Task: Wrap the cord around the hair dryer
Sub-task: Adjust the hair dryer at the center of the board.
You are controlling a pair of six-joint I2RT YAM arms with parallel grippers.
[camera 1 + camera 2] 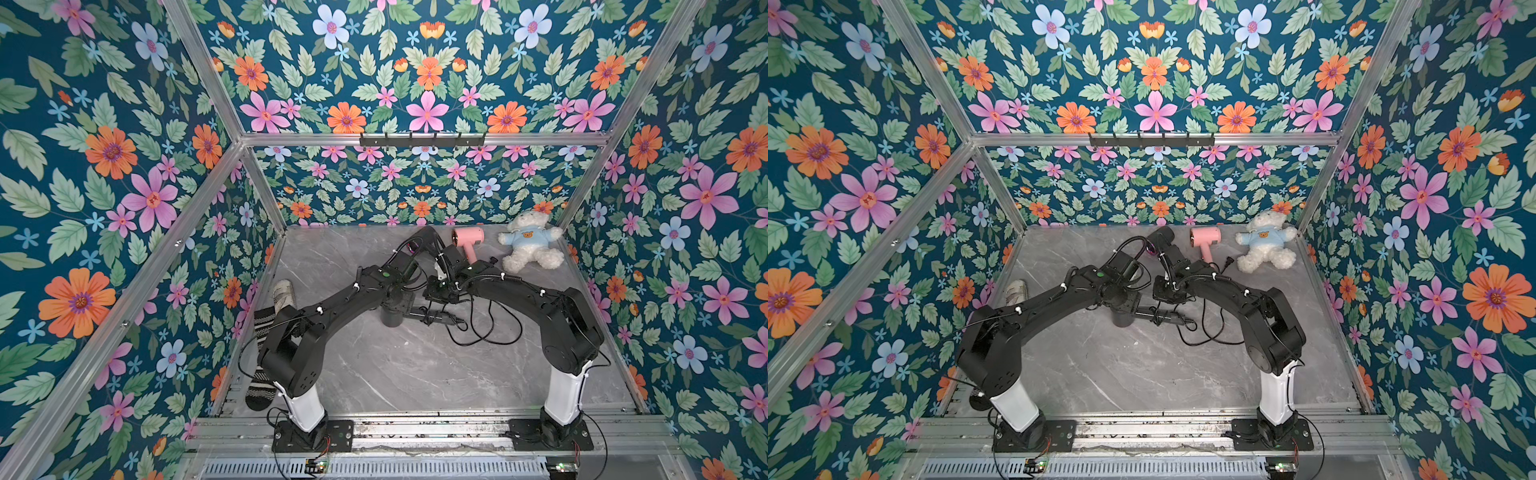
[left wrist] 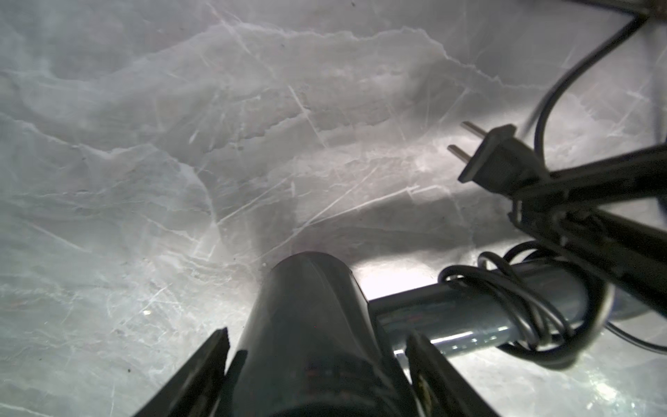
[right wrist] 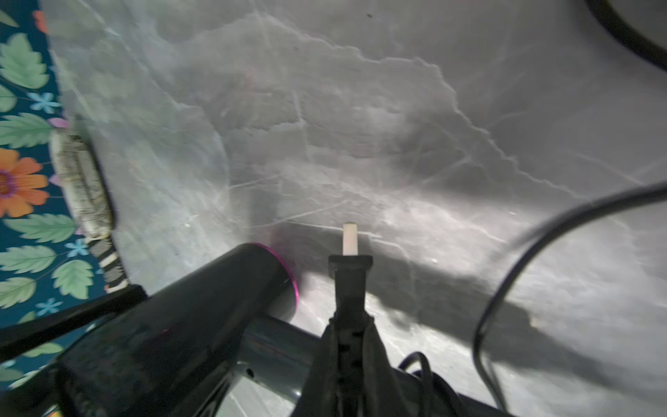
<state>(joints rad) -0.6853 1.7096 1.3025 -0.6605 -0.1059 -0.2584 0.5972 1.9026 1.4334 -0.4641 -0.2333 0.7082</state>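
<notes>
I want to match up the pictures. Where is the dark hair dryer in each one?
Both top views: dark hair dryer, where the two arms meet.
Left wrist view: the dryer, clamped in the left gripper's jaws.
Right wrist view: the dryer, beside the held plug.
Shared landmark: its black cord.

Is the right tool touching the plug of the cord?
Touching. In the right wrist view, the right tool is closed on the plug, on its black body.

glossy blk plastic dryer (image 2: 306,325), polished marble-look table (image 2: 144,144)
</notes>
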